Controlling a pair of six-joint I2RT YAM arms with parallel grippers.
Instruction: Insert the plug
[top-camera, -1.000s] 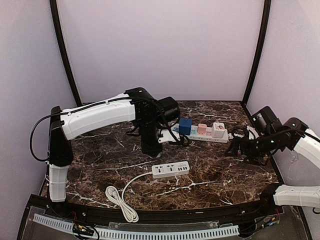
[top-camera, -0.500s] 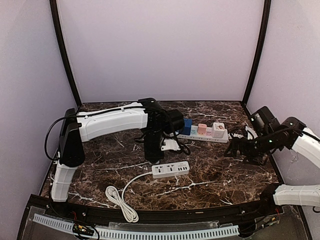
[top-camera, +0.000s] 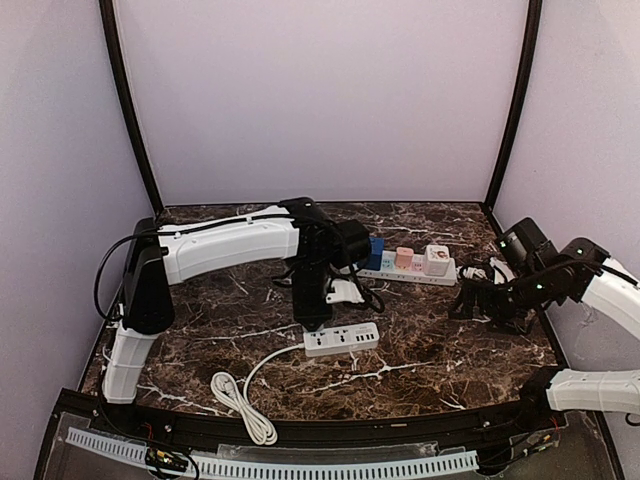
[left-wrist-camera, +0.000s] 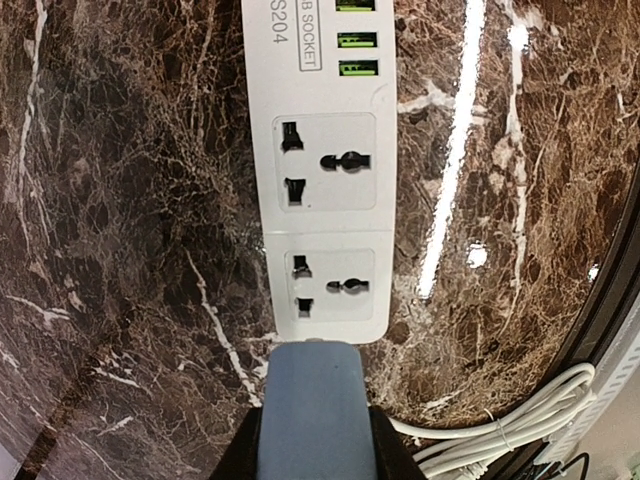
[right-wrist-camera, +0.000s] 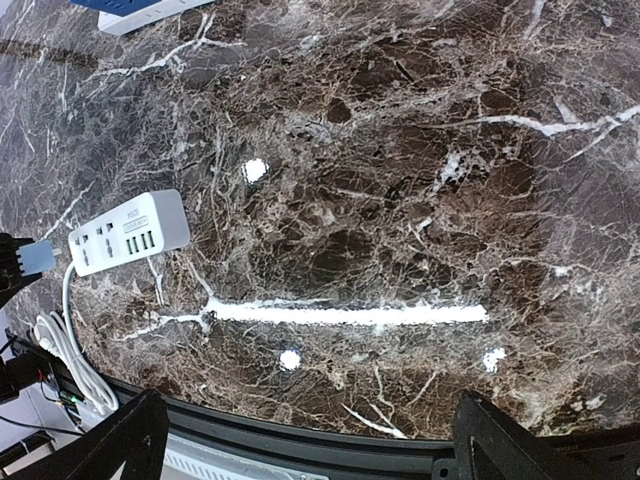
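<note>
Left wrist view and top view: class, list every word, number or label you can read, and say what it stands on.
"B SOCKET": on a framed label on the white plastic power strip; earlier letters are cut off by the picture's top edge.
"S204": the line below, on the same label.
Pink mark on the white cube adapter, top view: too small to read.
</note>
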